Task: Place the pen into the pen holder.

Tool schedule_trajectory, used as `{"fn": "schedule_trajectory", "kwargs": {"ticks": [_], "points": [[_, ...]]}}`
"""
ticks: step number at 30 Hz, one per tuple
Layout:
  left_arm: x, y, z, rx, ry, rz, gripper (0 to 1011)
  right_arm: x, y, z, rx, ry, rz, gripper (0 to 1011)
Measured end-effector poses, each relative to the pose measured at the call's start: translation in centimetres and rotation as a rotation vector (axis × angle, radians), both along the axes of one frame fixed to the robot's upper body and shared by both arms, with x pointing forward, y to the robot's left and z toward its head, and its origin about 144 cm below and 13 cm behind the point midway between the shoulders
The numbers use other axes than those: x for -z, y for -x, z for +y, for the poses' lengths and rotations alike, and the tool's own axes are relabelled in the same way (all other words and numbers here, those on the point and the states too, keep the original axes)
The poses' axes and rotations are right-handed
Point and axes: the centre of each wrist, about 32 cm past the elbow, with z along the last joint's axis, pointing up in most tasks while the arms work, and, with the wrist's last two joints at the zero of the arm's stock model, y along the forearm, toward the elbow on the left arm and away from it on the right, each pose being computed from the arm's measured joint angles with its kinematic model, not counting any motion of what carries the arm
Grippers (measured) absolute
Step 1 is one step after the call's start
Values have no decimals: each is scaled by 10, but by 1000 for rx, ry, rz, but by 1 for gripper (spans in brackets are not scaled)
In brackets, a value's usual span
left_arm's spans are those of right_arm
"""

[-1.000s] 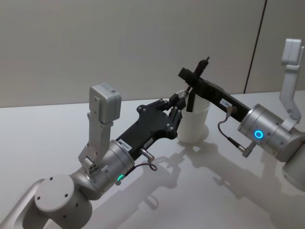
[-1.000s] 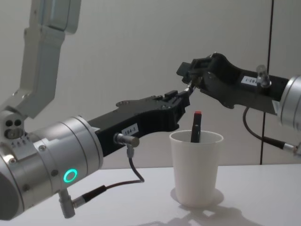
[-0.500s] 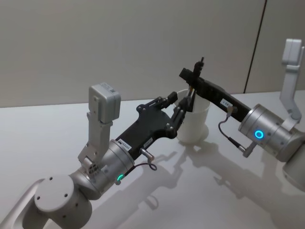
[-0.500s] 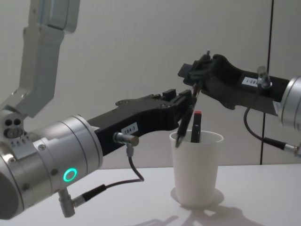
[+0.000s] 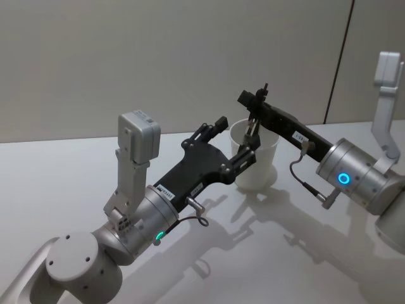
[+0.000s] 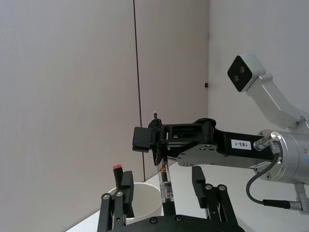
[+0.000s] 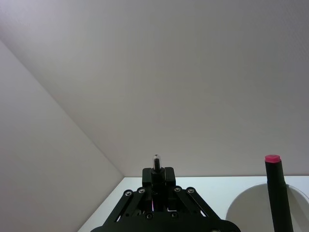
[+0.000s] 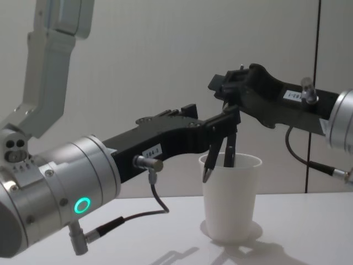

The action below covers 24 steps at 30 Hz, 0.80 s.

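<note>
Inside the pen holder (image 8: 230,204) stands a red-capped pen (image 7: 276,193).

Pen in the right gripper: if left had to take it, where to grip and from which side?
I'd grip the pen on its bare mid-barrel, below the right gripper, coming from the robot's left. It hangs tilted, tip down by the paper cup, and that stretch lies between the left gripper's open fingers.

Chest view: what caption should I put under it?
Right end effector holds a pen tilted at the paper cup's rim; left end effector open.
</note>
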Motion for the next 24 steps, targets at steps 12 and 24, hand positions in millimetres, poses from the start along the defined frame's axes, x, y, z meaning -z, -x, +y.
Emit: {"fn": "schedule_trajectory", "kwargs": {"ticks": [12, 24], "points": [[0, 0, 0, 0, -1, 0, 1001, -1, 0, 0, 5, -7, -6, 154], [0, 0, 0, 0, -1, 1, 1001, -6, -8, -6, 59, -44, -41, 154]]}}
